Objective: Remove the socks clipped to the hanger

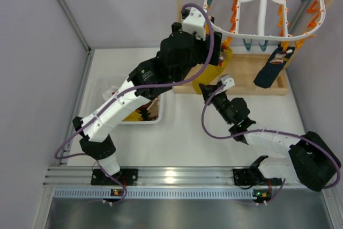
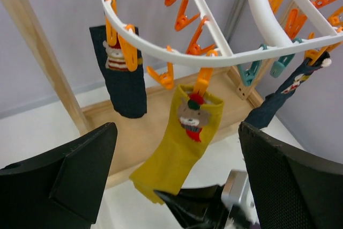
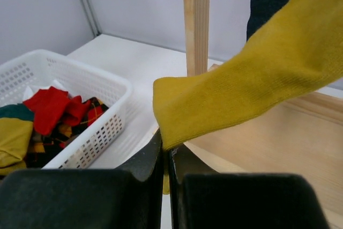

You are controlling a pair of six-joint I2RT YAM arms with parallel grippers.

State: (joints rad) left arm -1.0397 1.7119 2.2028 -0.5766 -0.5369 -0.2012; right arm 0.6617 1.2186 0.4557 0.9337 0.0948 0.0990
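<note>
1 mustard yellow sock [image 3: 241, 89] is caught by its toe between the closed fingers of the right gripper [image 3: 165, 151]. From that gripper it slants up and to the right, reaching an orange clip [image 2: 202, 81] on the white hanger [image 2: 252, 52] overhead.

From the left wrist, the same sock hangs straight ahead of the left gripper [image 2: 177, 132], framed between its 2 black fingers [image 2: 69, 175]. These stand wide apart and hold nothing.

Up and to the left of that open gripper hangs a navy sock [image 2: 123, 79] with a small red-and-white figure, clipped to the hanger's rim. Up and to its right, a second navy sock [image 2: 278, 100] hangs at a slant from another clip.

Behind the right gripper a wooden post [image 3: 195, 20] rises from a flat wooden base [image 3: 289, 154]. To the gripper's left is a white basket [image 3: 102, 87] holding red, yellow and dark clothes [image 3: 51, 108]. It rests on the white table [image 1: 177, 138].
</note>
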